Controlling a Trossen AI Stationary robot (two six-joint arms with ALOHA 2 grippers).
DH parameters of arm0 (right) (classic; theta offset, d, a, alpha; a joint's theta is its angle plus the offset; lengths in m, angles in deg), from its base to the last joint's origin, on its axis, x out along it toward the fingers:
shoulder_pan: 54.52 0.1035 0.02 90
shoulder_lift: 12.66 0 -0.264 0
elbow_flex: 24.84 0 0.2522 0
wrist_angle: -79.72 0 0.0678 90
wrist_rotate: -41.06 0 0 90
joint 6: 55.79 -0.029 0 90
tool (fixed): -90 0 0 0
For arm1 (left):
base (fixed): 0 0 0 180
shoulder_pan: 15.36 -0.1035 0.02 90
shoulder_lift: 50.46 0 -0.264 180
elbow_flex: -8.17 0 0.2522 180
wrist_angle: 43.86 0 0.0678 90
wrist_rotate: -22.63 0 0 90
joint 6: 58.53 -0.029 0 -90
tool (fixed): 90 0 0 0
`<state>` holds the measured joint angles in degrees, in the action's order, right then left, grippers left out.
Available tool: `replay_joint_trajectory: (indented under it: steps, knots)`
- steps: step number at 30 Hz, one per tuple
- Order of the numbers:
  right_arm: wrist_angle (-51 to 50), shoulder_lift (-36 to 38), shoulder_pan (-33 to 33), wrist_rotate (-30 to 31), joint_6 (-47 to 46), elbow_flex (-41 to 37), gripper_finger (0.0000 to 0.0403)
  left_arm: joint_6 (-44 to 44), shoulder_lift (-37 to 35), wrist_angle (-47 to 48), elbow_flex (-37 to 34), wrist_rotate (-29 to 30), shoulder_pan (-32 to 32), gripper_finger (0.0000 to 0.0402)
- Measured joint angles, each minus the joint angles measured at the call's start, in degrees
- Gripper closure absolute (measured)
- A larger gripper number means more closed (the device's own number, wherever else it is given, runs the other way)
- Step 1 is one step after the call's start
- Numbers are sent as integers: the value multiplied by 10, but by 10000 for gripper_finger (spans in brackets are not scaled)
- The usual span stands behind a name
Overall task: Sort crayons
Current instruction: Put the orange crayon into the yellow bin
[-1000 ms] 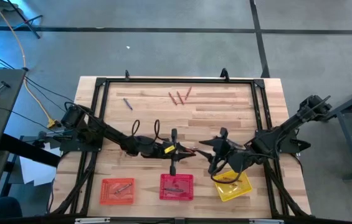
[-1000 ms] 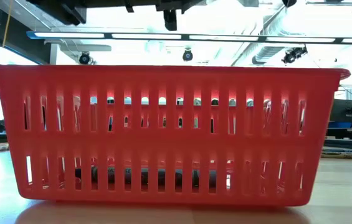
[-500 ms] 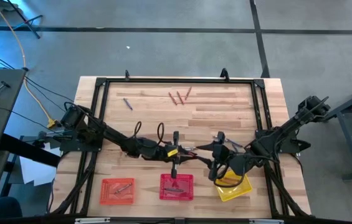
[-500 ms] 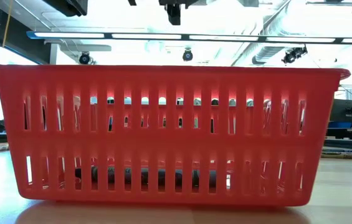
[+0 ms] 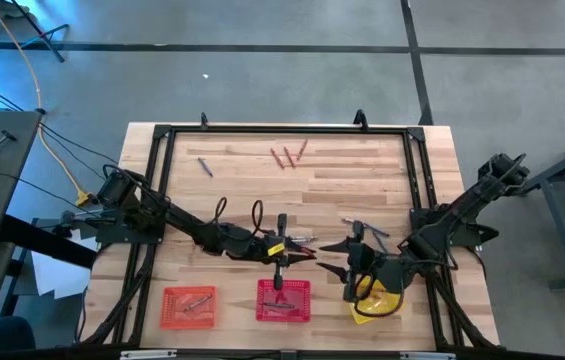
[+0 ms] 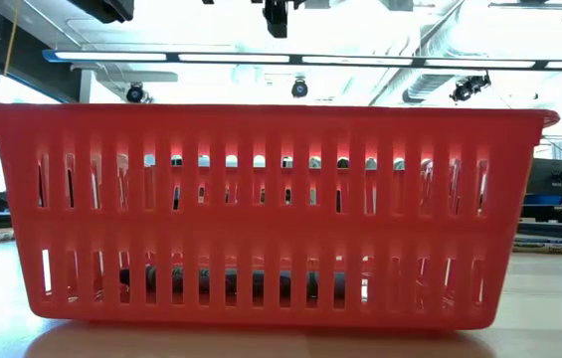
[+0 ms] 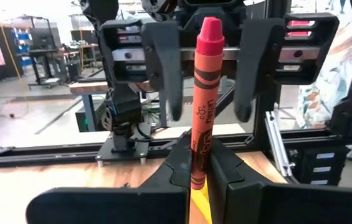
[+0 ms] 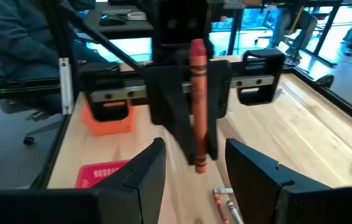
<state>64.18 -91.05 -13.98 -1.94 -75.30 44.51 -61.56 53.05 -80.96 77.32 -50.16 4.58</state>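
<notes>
My left gripper (image 5: pixel 292 250) is shut on a red crayon (image 7: pixel 202 99) above the table's middle, just beyond the red basket (image 5: pixel 283 300). My right gripper (image 5: pixel 336 258) faces it from the right, open, with its fingertips just short of the crayon. Loose crayons lie flat on the table: reddish ones (image 5: pixel 287 155) and a purple one (image 5: pixel 205 166) at the far side, greyish ones (image 5: pixel 374 230) at mid right. Crayons lie in the orange basket (image 5: pixel 188 306) and the red one. My left gripper pinches the red crayon near one end (image 7: pixel 195 177) between its two fingers. The fingers come level from the table's left. The crayon rises upright above the fingertips, clear of the table.
Three square mesh baskets stand along the near edge: orange at the left, red in the middle, yellow (image 5: pixel 380 306) partly under my right arm. The red basket (image 6: pixel 261 214) fills the low view. A black frame (image 5: pixel 282 128) runs round the table.
My right gripper has moved toward the table's near edge, staying open. My left gripper has kept the crayon nearly in place.
</notes>
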Motion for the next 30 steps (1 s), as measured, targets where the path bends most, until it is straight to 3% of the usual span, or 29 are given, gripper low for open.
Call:
replay_joint_trajectory:
  steps: [5,13,19,25,30]
  knots:
    - [-5,0,26,12,5,13,242,14,31,6,20,-18,-4,401]
    - [-4,0,99,103,111,87,242,15,132,30,127,-104,-27,401]
    - [-5,0,122,160,154,116,242,24,216,96,247,-200,-51,401]
    - [-7,0,124,163,170,122,242,66,323,177,393,-295,-66,401]
    - [-16,0,125,164,170,122,242,90,385,213,474,-322,-68,401]
